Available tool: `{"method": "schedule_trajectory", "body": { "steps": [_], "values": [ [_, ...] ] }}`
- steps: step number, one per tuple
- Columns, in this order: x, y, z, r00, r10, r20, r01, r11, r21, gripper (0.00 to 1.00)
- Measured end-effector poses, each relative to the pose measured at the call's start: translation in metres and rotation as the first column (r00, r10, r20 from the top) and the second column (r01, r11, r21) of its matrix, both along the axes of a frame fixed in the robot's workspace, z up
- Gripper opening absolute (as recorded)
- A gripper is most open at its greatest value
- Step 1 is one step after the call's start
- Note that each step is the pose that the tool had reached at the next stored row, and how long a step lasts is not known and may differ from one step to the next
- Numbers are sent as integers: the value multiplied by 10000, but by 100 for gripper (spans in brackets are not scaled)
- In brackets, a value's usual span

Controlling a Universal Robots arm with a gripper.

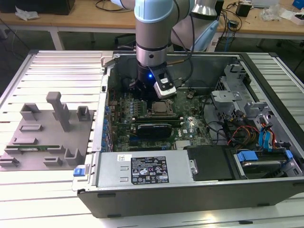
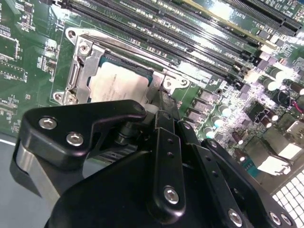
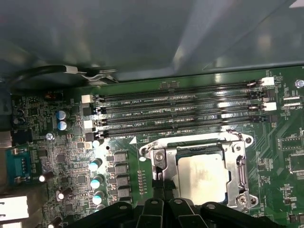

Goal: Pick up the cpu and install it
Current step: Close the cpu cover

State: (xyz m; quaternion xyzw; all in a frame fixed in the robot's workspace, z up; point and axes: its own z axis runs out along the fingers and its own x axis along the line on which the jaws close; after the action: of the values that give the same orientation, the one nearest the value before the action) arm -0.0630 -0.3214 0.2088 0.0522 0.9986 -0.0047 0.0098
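The cpu (image 3: 202,178) lies flat in the metal-framed socket (image 3: 240,164) on the green motherboard, its silver-white top showing in both wrist views (image 2: 118,83). In the exterior view the cpu (image 1: 160,108) sits just below the arm's wrist, inside the open computer case. My gripper (image 3: 159,183) is low over the board at the socket's edge, beside the cpu rather than around it. Its fingers stand close together, shut, with nothing between them. The gripper's black body (image 2: 156,180) hides part of the socket frame.
Several black memory slots (image 3: 180,111) run alongside the socket. Capacitors (image 3: 95,173) and a cable (image 3: 42,73) lie nearby. The case wall (image 1: 107,85), drive cage (image 1: 228,95) and power supply (image 1: 142,171) ring the board. A grey fixture tray (image 1: 42,137) holding a green memory stick lies outside.
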Motion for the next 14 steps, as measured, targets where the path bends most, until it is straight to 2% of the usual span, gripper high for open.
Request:
{"method": "schedule_trajectory", "body": {
  "steps": [3, 5, 6, 7, 10, 14],
  "values": [
    [0, 0, 30, 10000, 0, 0, 0, 10000, 0, 11],
    [-1, -1, 112, 10000, 0, -2, 0, 10000, -2, 11],
    [0, 0, 173, 10000, 0, -1, 0, 10000, 0, 11],
    [0, 1, 198, 10000, 1, -1, -1, 10000, -1, 11],
    [20, 1, 202, 10000, 1, -1, -1, 10000, -2, 11],
    [194, 1, 201, 10000, 0, -42, 0, 10000, -4, 11]
  ]
}}
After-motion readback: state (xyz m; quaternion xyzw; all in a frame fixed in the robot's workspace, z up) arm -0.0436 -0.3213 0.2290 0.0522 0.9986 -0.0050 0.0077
